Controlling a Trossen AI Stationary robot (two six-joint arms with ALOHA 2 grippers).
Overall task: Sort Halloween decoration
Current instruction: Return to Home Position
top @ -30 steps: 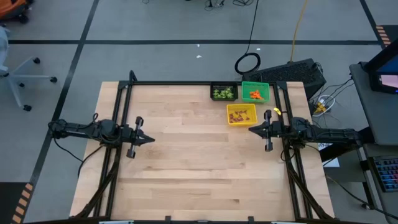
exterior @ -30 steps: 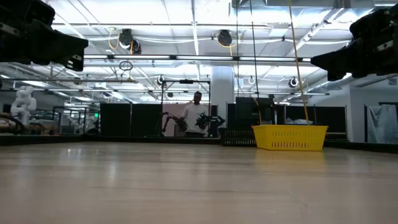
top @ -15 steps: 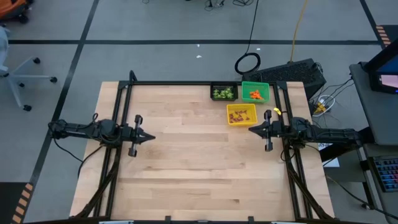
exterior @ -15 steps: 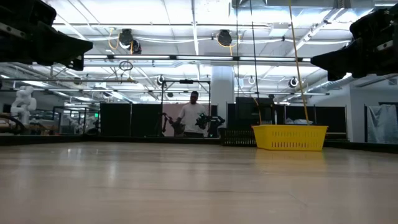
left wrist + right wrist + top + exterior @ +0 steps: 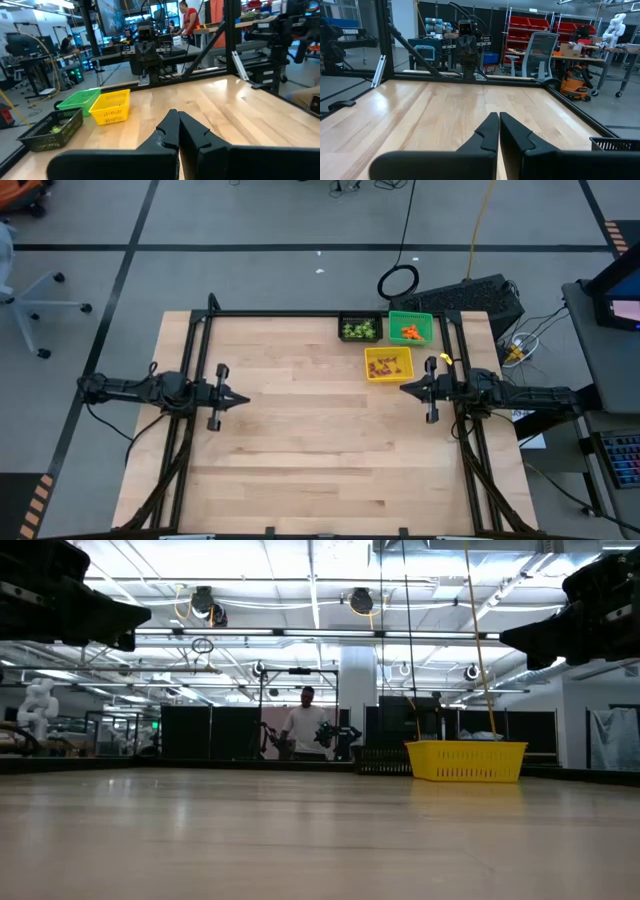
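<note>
Both grippers closed and empty above the table, the decoration already lying in three bins.

The near half of the table [image 5: 320,470] shows only bare wood. At its 9 o'clock side the left gripper [image 5: 245,402] hovers with fingers pressed together and nothing between them, and at 3 o'clock the right gripper [image 5: 403,388] is the same. Just beside the right gripper, toward 1 o'clock, the yellow bin [image 5: 389,378] holds the purple trinkets [image 5: 388,364]. At the far edge the black bin [image 5: 341,328] holds the light-green trinkets [image 5: 358,331] and the green bin [image 5: 410,315] the orange trinkets [image 5: 410,332]. I think the risk is a wide swing of the right arm, which could push the light yellow bin and spill it.
</note>
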